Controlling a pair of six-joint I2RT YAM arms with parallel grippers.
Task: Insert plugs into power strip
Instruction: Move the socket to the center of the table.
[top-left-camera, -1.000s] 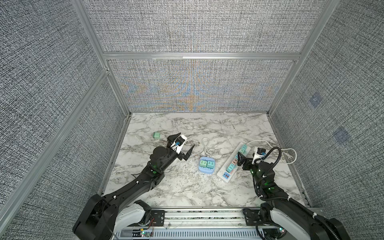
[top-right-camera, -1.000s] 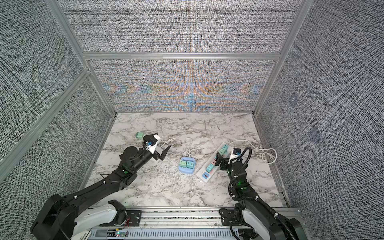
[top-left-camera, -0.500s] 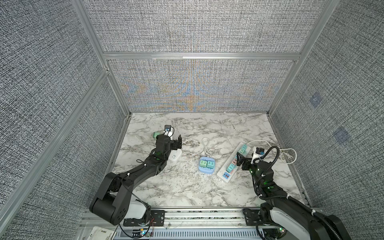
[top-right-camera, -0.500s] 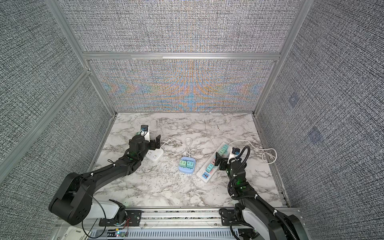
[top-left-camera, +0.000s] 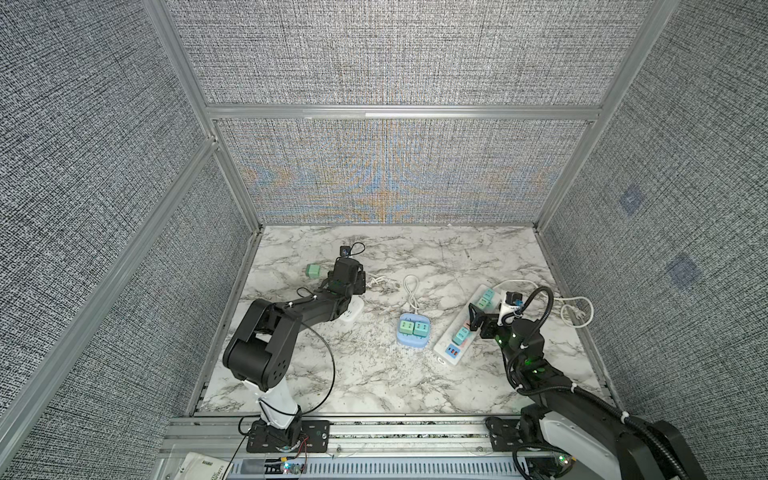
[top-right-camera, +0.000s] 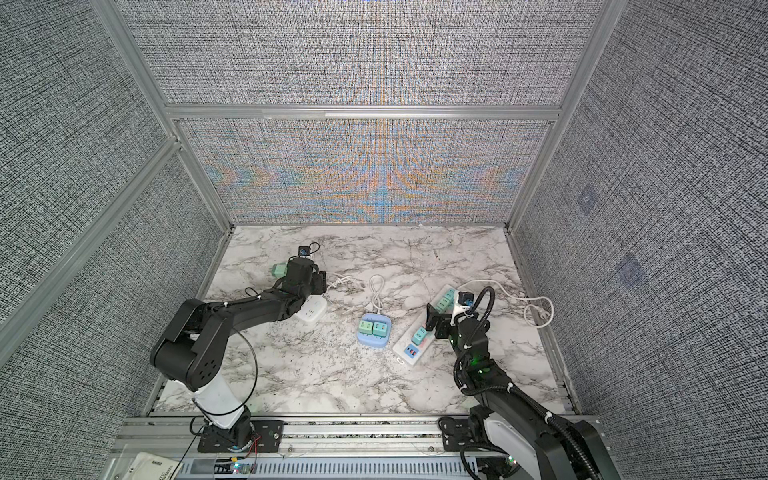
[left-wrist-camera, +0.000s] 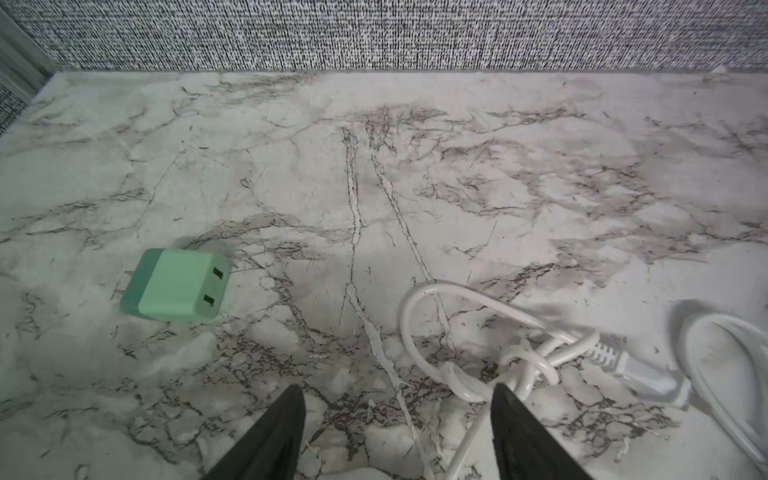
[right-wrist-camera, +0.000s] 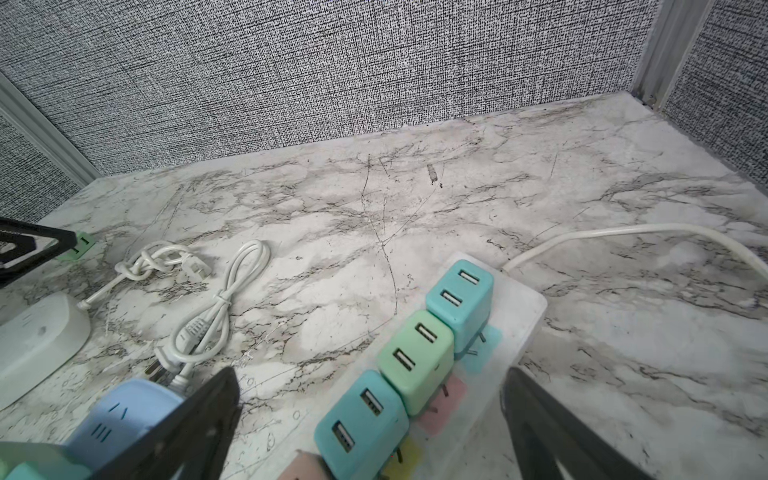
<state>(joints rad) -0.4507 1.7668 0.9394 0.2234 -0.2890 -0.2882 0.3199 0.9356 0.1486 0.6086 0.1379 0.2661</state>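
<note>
One green plug (top-left-camera: 312, 270) lies loose; others stand in the power strip (top-left-camera: 446, 356).
In a top view the green plug sits by the left wall, near the left gripper (top-left-camera: 349, 279); the right gripper (top-left-camera: 487, 312) hangs over the strip. Left wrist view: fingers (left-wrist-camera: 286, 415) apart, empty, green plug (left-wrist-camera: 176, 286) on its side. Right wrist view: fingers (right-wrist-camera: 199, 415) wide apart, three plugs (right-wrist-camera: 415, 357) between them.

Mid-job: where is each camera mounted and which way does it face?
Both top views: high above the base, looking down at the marble table; left arm and right arm show.
Left wrist: low, facing the back wall; left pincer tips show.
Right wrist: above the power strip, facing back; right pincer tips show.
Shared: both wrist views catch the loose green plug and knotted cable.
</note>
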